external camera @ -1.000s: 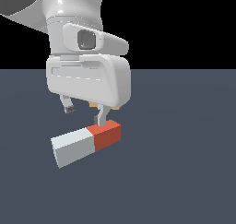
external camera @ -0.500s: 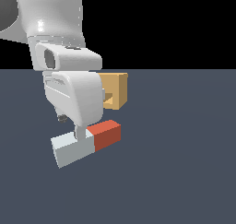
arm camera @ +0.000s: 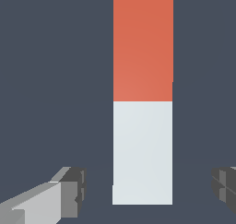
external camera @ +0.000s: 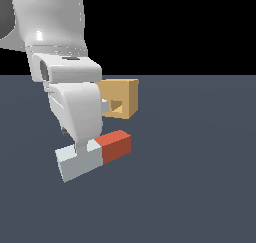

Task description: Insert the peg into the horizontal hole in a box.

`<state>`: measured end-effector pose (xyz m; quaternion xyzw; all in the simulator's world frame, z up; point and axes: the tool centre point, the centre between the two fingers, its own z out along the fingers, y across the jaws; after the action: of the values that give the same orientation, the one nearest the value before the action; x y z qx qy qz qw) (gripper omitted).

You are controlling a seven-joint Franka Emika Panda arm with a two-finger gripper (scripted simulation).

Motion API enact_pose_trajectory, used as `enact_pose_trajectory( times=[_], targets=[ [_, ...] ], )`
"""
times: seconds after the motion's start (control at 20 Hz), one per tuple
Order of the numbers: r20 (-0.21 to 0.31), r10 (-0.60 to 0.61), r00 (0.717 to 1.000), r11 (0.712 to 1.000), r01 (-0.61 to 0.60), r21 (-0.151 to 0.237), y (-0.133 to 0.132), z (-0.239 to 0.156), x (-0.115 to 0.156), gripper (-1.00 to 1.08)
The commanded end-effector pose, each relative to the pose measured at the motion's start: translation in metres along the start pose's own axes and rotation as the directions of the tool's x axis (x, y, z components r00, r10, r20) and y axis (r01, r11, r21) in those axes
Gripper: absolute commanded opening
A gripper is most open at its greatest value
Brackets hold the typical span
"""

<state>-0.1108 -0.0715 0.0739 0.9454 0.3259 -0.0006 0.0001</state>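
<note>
The peg lies flat on the dark floor. Its grey-white half [external camera: 80, 161] points to the exterior view's left and its red-orange half [external camera: 116, 146] to the right. My gripper [external camera: 76, 146] is down over the grey-white half, with one finger in front of it. In the wrist view the peg [arm camera: 143, 126] lies between my fingers [arm camera: 69, 191], which stand wide apart near its grey-white end without touching it. The gripper [arm camera: 148, 187] is open. The tan box [external camera: 122, 94] stands behind the peg, and its dark square hole [external camera: 116, 106] shows in the face towards the camera.
The arm's white hand [external camera: 75, 104] covers the box's side on the exterior view's left. The flat dark grey floor [external camera: 200, 177] runs all around.
The hand has turned and shifted to the exterior view's left, from above the peg's middle to its grey-white half, and lowered. The box, hidden behind the hand before, now shows.
</note>
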Motion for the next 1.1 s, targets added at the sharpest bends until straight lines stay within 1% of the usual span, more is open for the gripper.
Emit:
enact_pose_trajectory(
  times=[0.0,0.2,0.6,0.85,0.9,1.05],
  targets=[
    [0.0,0.0,1.0,1.0,0.0,0.0,0.0,0.001,0.0,1.0],
    [0.0,0.001,1.0,1.0,-0.001,0.0,0.0,0.01,0.0,1.0],
    [-0.001,0.004,1.0,1.0,-0.004,0.0,-0.001,0.044,-0.001,1.0],
    [-0.001,0.004,1.0,1.0,-0.004,0.0,-0.001,0.05,0.0,1.0],
    [-0.001,0.004,1.0,1.0,-0.004,0.0,-0.001,0.05,0.0,-1.0],
    [-0.001,0.004,1.0,1.0,-0.004,0.0,-0.001,0.05,0.0,-1.0]
  ],
)
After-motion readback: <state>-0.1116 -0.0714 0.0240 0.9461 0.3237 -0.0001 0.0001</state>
